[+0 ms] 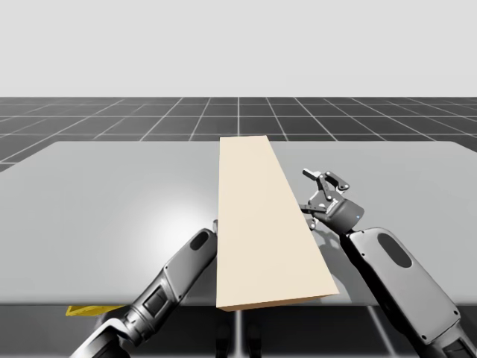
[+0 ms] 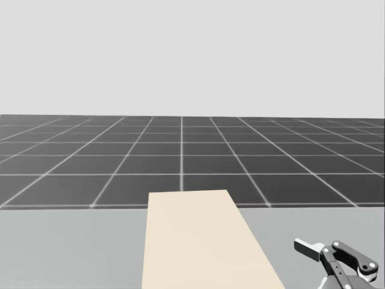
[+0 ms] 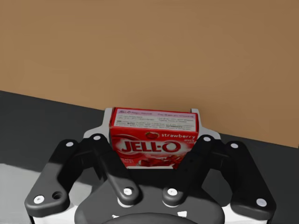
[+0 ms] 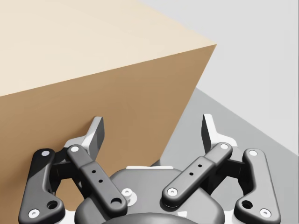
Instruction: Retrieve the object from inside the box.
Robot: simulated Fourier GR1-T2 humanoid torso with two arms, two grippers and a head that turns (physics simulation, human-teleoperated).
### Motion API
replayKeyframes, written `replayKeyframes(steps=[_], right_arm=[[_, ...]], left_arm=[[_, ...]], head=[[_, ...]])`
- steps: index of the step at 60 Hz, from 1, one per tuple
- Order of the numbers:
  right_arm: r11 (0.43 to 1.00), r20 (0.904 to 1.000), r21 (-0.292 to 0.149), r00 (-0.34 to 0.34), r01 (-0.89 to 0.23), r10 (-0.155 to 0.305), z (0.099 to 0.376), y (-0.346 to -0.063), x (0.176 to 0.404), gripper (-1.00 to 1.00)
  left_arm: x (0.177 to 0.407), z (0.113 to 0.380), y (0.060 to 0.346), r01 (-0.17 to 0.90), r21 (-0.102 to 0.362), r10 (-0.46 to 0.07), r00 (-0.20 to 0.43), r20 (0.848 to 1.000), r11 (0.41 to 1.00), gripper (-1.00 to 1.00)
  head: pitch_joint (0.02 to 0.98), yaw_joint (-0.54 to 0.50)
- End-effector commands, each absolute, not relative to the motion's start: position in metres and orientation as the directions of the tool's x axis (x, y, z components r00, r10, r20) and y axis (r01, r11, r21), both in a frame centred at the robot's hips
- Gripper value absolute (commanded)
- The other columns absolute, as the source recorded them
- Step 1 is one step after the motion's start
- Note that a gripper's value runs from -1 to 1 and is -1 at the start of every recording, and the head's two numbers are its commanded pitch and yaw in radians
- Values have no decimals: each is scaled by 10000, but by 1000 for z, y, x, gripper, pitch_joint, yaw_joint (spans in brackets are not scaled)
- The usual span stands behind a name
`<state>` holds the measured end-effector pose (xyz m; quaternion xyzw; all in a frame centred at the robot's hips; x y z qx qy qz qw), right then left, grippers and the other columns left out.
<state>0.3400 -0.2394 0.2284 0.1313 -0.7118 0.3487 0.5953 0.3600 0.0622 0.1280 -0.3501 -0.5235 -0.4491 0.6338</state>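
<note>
A small red box [image 3: 153, 142] sits between the fingers of my left gripper [image 3: 154, 127], which is shut on it from both sides, close to the brown outside wall of the tan cardboard box [image 1: 261, 224]. In the high view my left forearm [image 1: 186, 265] reaches to the box's left side and its hand is hidden behind the box. My right gripper [image 1: 325, 195] stands open just right of the box, nothing between its fingers. In the right wrist view that gripper [image 4: 152, 130] faces the box's corner [image 4: 140, 93]. The head view has the box top [image 2: 198, 241] and my right gripper [image 2: 334, 262].
The grey table [image 1: 97, 201] stretches wide to the left and right of the box. A yellow object [image 1: 89, 309] peeks out below the table's front edge at the left. Dark gridded floor [image 1: 238, 115] lies beyond the far edge.
</note>
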Motion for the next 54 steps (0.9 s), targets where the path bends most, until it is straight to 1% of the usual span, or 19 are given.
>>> replayKeyframes(steps=[1,6,9,13,16,17,18,19,21,28,31,34,35,41,43,44,50,52,54], right_arm=[[6311,9639,-2656,-2130,-7288,1596,200,-186,322,-1000],[6315,9635,-2670,-2151,-7280,1594,201,-187,322,-1000],[6314,9634,-2672,-2155,-7279,1592,201,-187,322,-1000],[6330,9640,-2650,-2156,-7274,1558,202,-187,323,-1000],[6356,9649,-2613,-2146,-7265,1514,202,-187,323,-1000],[6369,9653,-2597,-2144,-7259,1493,203,-187,323,-1000],[6368,9653,-2596,-2144,-7260,1491,203,-187,323,-1000],[6376,9654,-2590,-2145,-7255,1481,203,-187,323,-1000],[6378,9652,-2598,-2158,-7251,1478,203,-187,323,-1000],[6400,9659,-2570,-2146,-7241,1451,203,-187,323,-1000],[6446,9655,-2576,-2174,-7198,1430,204,-187,323,-1000],[6506,9678,-2484,-2127,-7177,1349,204,-186,324,-1000],[6569,9703,-2387,-2032,-7152,1313,204,-186,324,-1000],[6609,9699,-2394,-2061,-7113,1295,205,-187,324,-1000],[6631,9693,-2415,-2085,-7086,1303,205,-187,324,-1000],[6629,9689,-2431,-2096,-7082,1313,205,-187,325,-1000],[6656,9683,-2453,-2122,-7049,1322,205,-188,325,-1000],[6661,9682,-2454,-2123,-7043,1322,206,-188,325,-1000],[6665,9681,-2457,-2127,-7039,1323,206,-188,326,-1000]], left_arm=[[359,124,57,9564,40,-2146,615,9748,2920,1000],[360,129,61,9532,93,-2125,579,9754,3022,1000],[360,136,65,9495,271,-2125,421,9763,3127,1000],[357,149,76,9378,454,-2133,310,9765,3441,1000],[352,152,86,9323,588,-2206,230,9751,3569,1000],[348,154,95,9272,704,-2260,158,9740,3680,1000],[347,154,98,9253,707,-2265,168,9739,3726,1000],[342,155,108,9180,717,-2258,199,9740,3900,1000],[337,156,119,9110,860,-2291,96,9734,4034,1000],[315,163,156,8797,1122,-2330,-16,9725,4620,1000],[305,167,168,8687,1193,-2316,-55,9728,4808,1000],[296,171,177,8579,1163,-2338,45,9723,5004,1000],[290,173,182,8520,1142,-2321,88,9726,5110,1000],[276,181,195,8355,1263,-2425,85,9701,5348,1000],[271,188,199,8264,1337,-2500,88,9682,5470,1000],[269,193,200,8232,1380,-2490,43,9685,5507,1000],[258,221,203,8099,1281,-2443,193,9695,5724,1000],[253,233,204,8040,1491,-2543,27,9671,5756,1000],[251,238,204,8000,1517,-2592,49,9658,5805,1000]], head=[[244,-41],[245,-40],[243,-39],[242,-38],[242,-37],[241,-36],[241,-36],[241,-35],[240,-34],[235,-33],[235,-30],[234,-25],[232,-24],[228,-27],[228,-28],[227,-27],[223,-29],[222,-30],[221,-31]])
